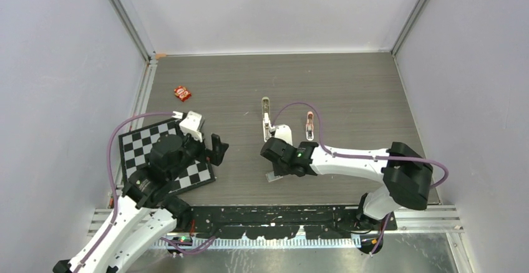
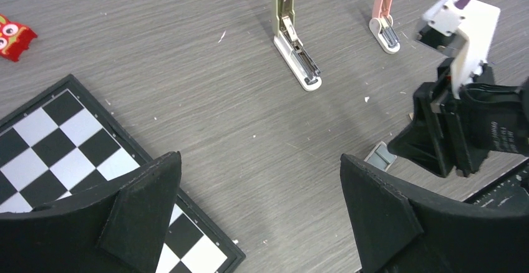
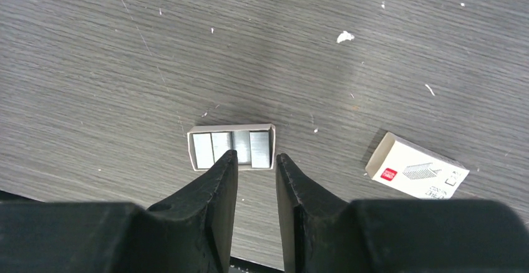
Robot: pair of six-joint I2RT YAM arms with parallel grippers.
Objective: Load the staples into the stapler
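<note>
Left claw (image 2: 260,156) is spread wide and holds nothing, over the checkerboard (image 2: 56,161) corner. Right claw (image 3: 256,156) is nearly pressed together at the staples (image 3: 262,148) in their little tray (image 3: 190,151); whether it pinches them cannot be told. The stapler (image 1: 266,112) lies open at twelve o'clock from it. A crooked squeeze could snap the strip or drag the tray.

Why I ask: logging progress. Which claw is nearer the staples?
Right. The right claw is directly over the staples; the left claw is off to their left, apart.
</note>
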